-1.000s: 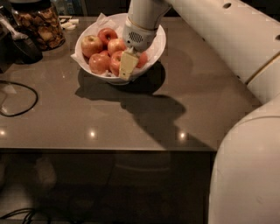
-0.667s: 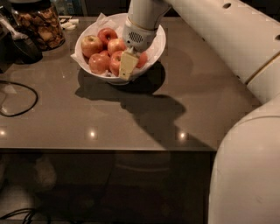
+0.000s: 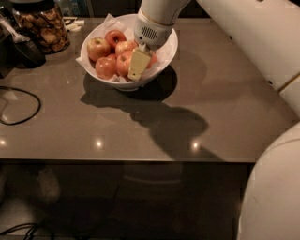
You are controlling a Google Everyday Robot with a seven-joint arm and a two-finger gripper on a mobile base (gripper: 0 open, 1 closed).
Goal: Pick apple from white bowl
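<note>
Camera view puts the white bowl (image 3: 171, 46) at the far left-centre of the table (image 3: 220, 93), and I can see the gripper (image 3: 137, 71) lowered into it from above. Its pale yellow tip sits among the fruit on the bowl's near right side. I cannot tell from here whether the gripper is open or closed, or whether it has hold of anything.

The apple (image 3: 123, 63), red with lighter streaks, lies inside the bowl just left of that yellow tip and looks to be touching it. A sliver of another red apple (image 3: 153, 60) shows on the tip's right. Further left in the bowl are a paler yellow apple (image 3: 97, 48), a small dark red apple (image 3: 115, 36) at the far side, and a reddish apple (image 3: 105, 67) at the near left. Crumpled white paper (image 3: 110, 21) pokes above the far rim.

My arm (image 3: 157, 13) drops in from the top of the picture, its grey-vented wrist right over the bowl's right half. A glass jar (image 3: 43, 27) of brown snacks stands at the far left, well apart from the bowl. A black cable (image 3: 29, 115) loops on the table's left edge. The robot's white body (image 3: 276, 187) fills the near right corner.
</note>
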